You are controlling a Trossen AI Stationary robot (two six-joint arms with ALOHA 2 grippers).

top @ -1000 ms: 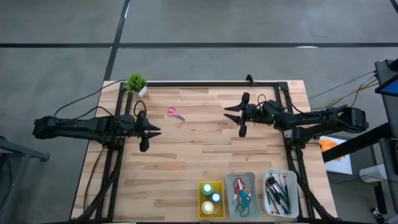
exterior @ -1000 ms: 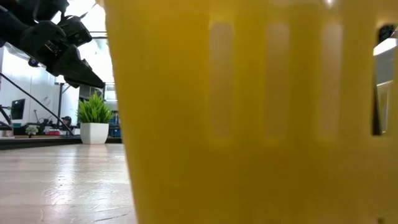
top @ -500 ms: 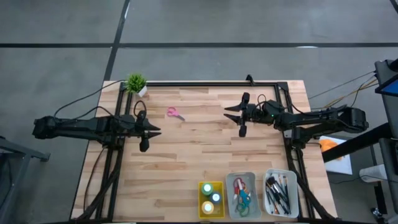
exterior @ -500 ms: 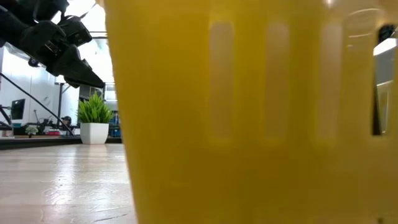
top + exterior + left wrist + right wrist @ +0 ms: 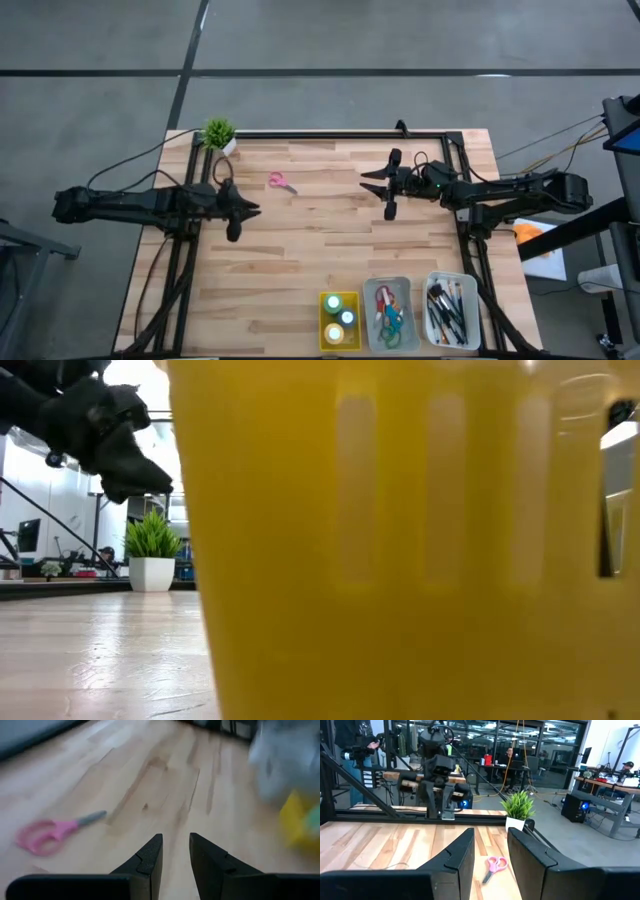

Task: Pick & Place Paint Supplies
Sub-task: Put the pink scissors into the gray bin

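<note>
Pink-handled scissors lie flat on the wooden table, toward its far left; they also show in the left wrist view and the right wrist view. My left gripper hovers to their near left, its fingers a little apart with nothing between them. My right gripper hangs level to the scissors' right, pointing at them, also slightly open and holding nothing. Paint bottles stand in the yellow tray, scissors lie in the grey tray, and brushes lie in the white tray.
The yellow tray, grey tray and white tray stand in a row at the near edge; the yellow tray's wall fills most of the low view. A small potted plant stands at the far left corner. People sit in the room beyond.
My left gripper has rolled a little about its own pointing line while staying in place. The scissors and my right gripper have kept still.
</note>
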